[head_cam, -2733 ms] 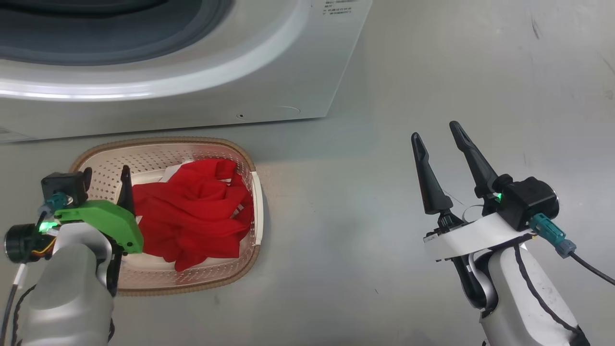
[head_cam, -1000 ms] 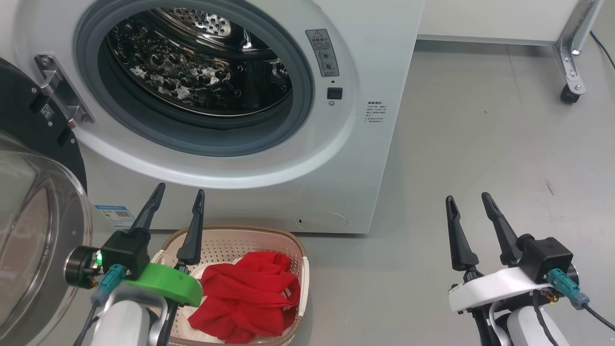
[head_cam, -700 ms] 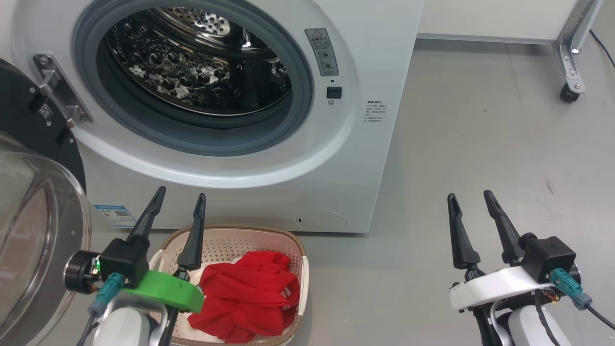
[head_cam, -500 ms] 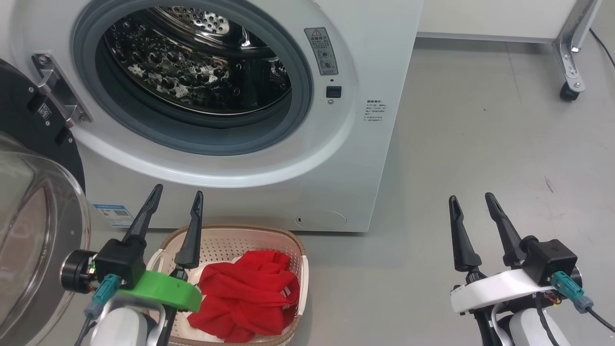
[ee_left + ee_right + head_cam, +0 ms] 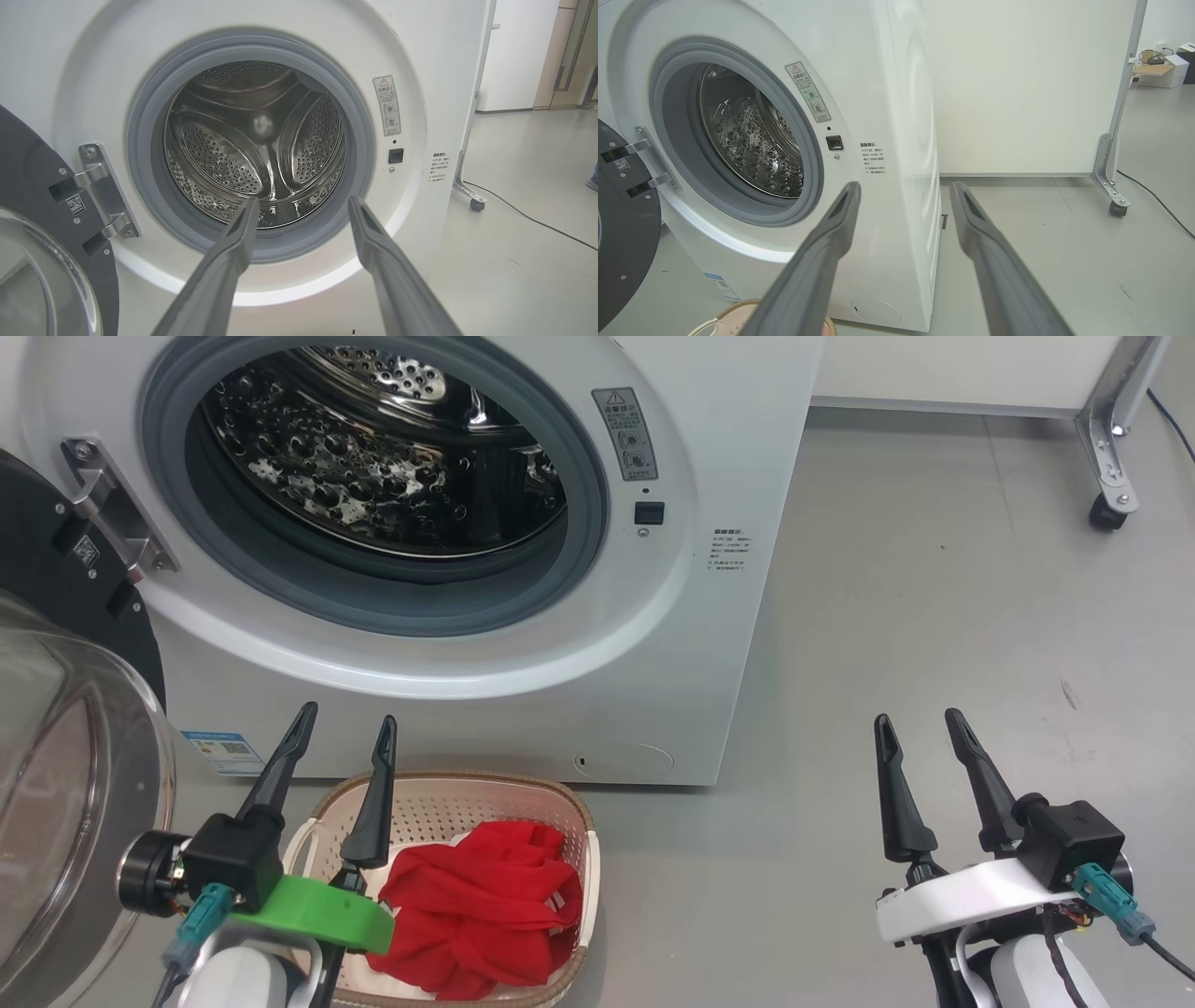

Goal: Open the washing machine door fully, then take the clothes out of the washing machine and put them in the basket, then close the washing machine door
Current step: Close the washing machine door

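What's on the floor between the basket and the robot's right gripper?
Nothing. In the head view, only bare grey floor lies between the basket and the right gripper.

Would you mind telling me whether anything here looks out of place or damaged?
Nothing stands out: the clothes lie in the basket, the washing machine looks empty, the washing machine door hangs open, and the left gripper and right gripper are open, empty.

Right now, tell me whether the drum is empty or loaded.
Empty, as far as visible: the drum shows bare perforated steel, and the red clothes lie in the basket.
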